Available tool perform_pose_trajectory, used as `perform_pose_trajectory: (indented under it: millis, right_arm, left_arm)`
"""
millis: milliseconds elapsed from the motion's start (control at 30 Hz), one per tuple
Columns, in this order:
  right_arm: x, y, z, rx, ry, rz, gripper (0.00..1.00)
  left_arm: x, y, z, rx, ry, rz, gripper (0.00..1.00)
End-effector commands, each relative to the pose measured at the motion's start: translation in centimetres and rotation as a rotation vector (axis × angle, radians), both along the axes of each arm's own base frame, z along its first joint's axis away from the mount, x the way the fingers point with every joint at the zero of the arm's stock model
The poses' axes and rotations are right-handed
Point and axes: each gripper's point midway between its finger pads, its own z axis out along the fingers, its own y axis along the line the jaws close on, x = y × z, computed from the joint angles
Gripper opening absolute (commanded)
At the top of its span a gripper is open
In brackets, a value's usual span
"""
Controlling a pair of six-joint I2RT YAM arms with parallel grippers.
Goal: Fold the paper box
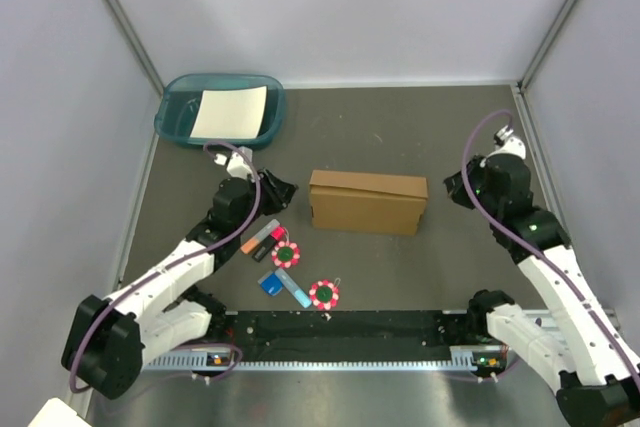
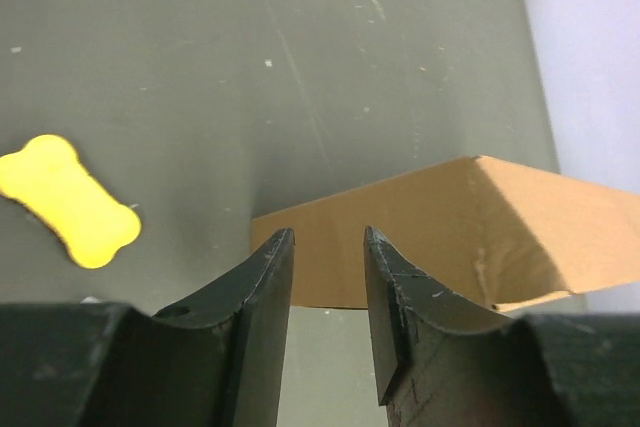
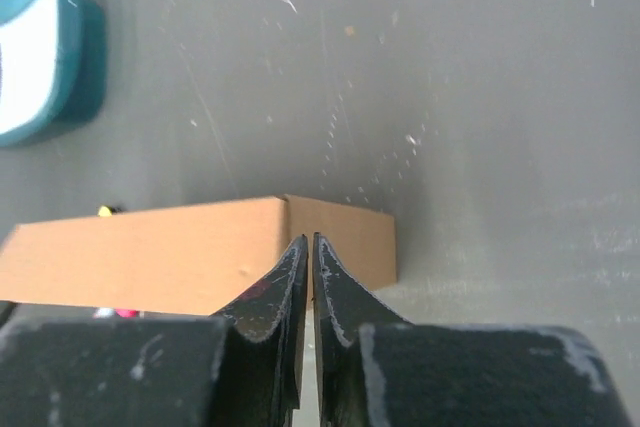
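The brown cardboard paper box (image 1: 367, 201) stands closed as a rectangular box in the middle of the table. It shows ahead of the fingers in the left wrist view (image 2: 470, 227) and in the right wrist view (image 3: 180, 252). My left gripper (image 1: 282, 191) is open and empty, a short way left of the box's left end (image 2: 328, 237). My right gripper (image 1: 452, 187) is shut and empty, just right of the box's right end (image 3: 308, 242), not touching it.
A teal tray (image 1: 175, 117) holding a white paper sheet (image 1: 230, 112) sits at the back left. Small items lie in front of the box: orange and dark markers (image 1: 260, 242), two red round pieces (image 1: 287, 254), a blue piece (image 1: 270, 285). A yellow bone-shaped piece (image 2: 68, 202) lies left.
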Motion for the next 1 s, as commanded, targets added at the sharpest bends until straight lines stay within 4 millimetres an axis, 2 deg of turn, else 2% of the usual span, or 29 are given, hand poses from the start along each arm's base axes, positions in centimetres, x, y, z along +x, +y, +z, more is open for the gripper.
perform_pose_trajectory:
  millis: [0, 33, 67, 100, 133, 167, 200, 300, 333, 467, 533, 567, 633, 733, 833, 900, 933, 967]
  right_arm:
    - [0.8, -0.7, 7.1, -0.006, -0.175, -0.023, 0.02]
    - [0.9, 0.0, 8.2, 0.025, -0.214, 0.007, 0.00]
    - [1.2, 2.1, 10.3, 0.104, -0.316, 0.102, 0.00]
    - [1.1, 3.5, 11.1, 0.165, -0.359, 0.160, 0.00]
    - [1.0, 4.8, 11.6, 0.223, -0.389, 0.220, 0.00]
    - [0.6, 6.7, 10.6, 0.289, -0.380, 0.313, 0.00]
    - [0.8, 7.7, 11.9, 0.370, -0.420, 0.345, 0.00]
    - [1.4, 10.1, 9.8, 0.468, -0.362, 0.452, 0.00]
    - [1.1, 10.6, 8.1, 0.485, -0.320, 0.482, 0.00]
    - [1.8, 10.8, 3.5, 0.476, -0.205, 0.466, 0.00]
    - [2.0, 10.5, 0.7, 0.465, -0.134, 0.445, 0.00]
    - [2.0, 10.4, -0.2, 0.463, -0.110, 0.438, 0.00]
    - [1.9, 10.0, -2.3, 0.451, -0.060, 0.413, 0.00]
    - [1.7, 9.4, -4.2, 0.430, -0.020, 0.385, 0.00]
    - [1.6, 9.0, -4.9, 0.415, -0.010, 0.371, 0.00]
    - [1.7, 8.9, -5.2, 0.407, 0.000, 0.366, 0.00]
    - [1.8, 8.8, -5.1, 0.405, -0.003, 0.363, 0.00]
    - [1.7, 8.9, -5.3, 0.401, 0.003, 0.365, 0.00]
  left_arm:
    - [0.9, 2.8, 0.6, 0.091, 0.001, 0.143, 0.40]
    - [1.1, 3.4, 0.7, 0.094, 0.000, 0.174, 0.41]
    - [1.1, 4.1, 1.0, 0.094, -0.007, 0.208, 0.41]
    - [1.2, 4.5, 1.1, 0.082, -0.008, 0.229, 0.41]
    - [1.3, 5.0, 1.4, 0.071, -0.015, 0.250, 0.41]
    - [1.4, 5.4, 2.2, 0.054, -0.034, 0.263, 0.40]
    - [1.5, 5.4, 2.9, 0.037, -0.046, 0.269, 0.40]
    - [1.7, 5.3, 5.5, -0.028, -0.106, 0.244, 0.39]
    - [1.8, 5.3, 6.5, -0.051, -0.127, 0.235, 0.39]
    - [1.9, 4.0, 9.8, -0.182, -0.190, 0.146, 0.40]
    - [2.1, 3.0, 10.4, -0.220, -0.192, 0.090, 0.40]
    - [2.3, 2.6, 11.2, -0.245, -0.191, 0.075, 0.40]
    - [2.6, 1.7, 11.4, -0.261, -0.181, 0.034, 0.40]
    - [2.9, 0.7, 12.4, -0.301, -0.201, -0.012, 0.40]
    - [2.9, -0.2, 13.0, -0.334, -0.220, -0.066, 0.40]
    - [2.3, -1.4, 14.6, -0.377, -0.265, -0.150, 0.41]
    - [2.5, -1.9, 14.4, -0.388, -0.262, -0.179, 0.41]
    - [1.9, -2.7, 15.9, -0.422, -0.290, -0.245, 0.40]
